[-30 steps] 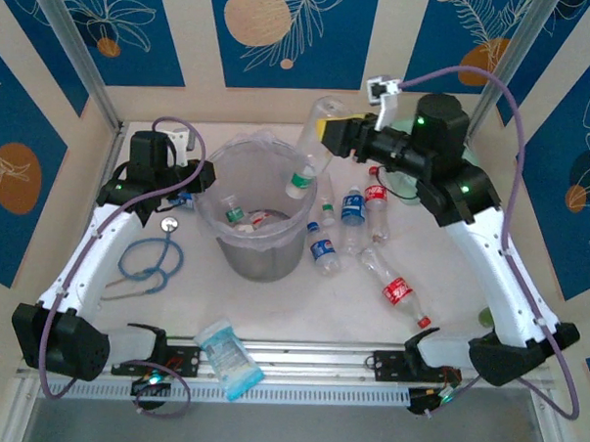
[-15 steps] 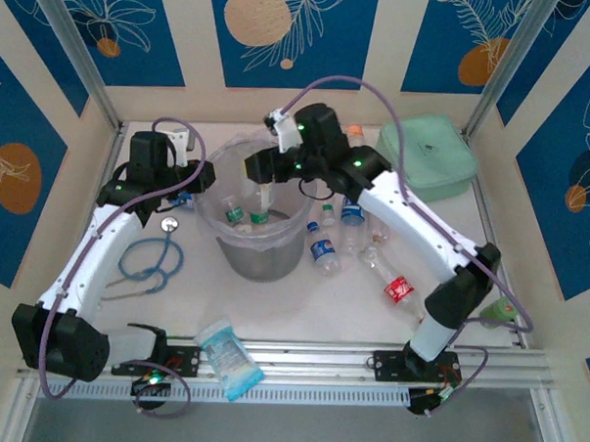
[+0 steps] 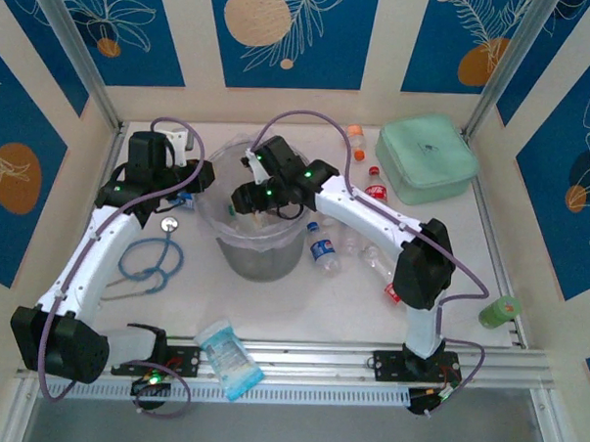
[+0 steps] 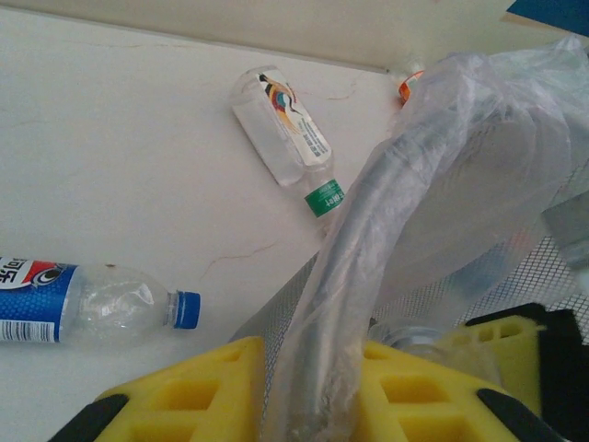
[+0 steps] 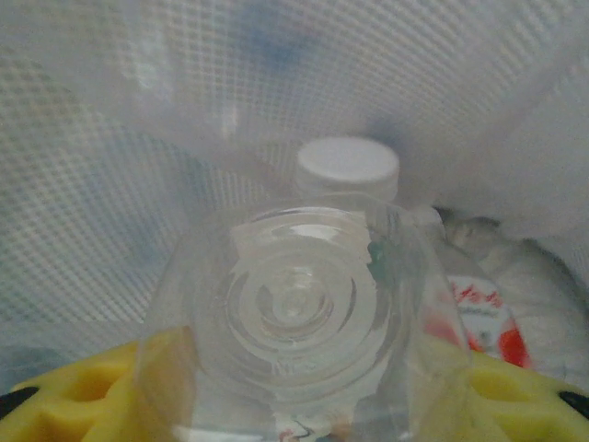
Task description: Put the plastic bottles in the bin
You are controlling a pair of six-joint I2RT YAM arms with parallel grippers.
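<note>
From above, my left gripper point(image 3: 199, 180) sits at the left rim of the round translucent grey bin point(image 3: 273, 264), which is lined with a clear plastic bag. My right gripper point(image 3: 245, 197) reaches down into the bin's mouth. On the white table to the bin's right lie loose bottles. A blue-labelled clear bottle point(image 3: 321, 250) is just beside the bin, and a red-labelled clear bottle point(image 3: 376, 192) is farther off, near a mint-green square case point(image 3: 427, 158).

At my left wrist, the yellow fingers point(image 4: 184, 401) of my left gripper point(image 4: 313, 382) are pressed together on the bin's bag-covered rim point(image 4: 368, 235). Beyond it, on the table and apart from me, lie a blue-capped bottle point(image 4: 92, 304) and a green-banded bottle point(image 4: 281, 129).

At my right wrist, my right gripper point(image 5: 294, 401) pinches a clear plastic bottle point(image 5: 294, 313), its base facing the camera. It sits between my yellow pads point(image 5: 64, 396), inside the bin, whose mesh wall point(image 5: 276, 64) rises behind. A white cap point(image 5: 348, 166) shows just past it. A red-labelled bottle point(image 5: 483, 327) lies in the bin to the right.
</note>
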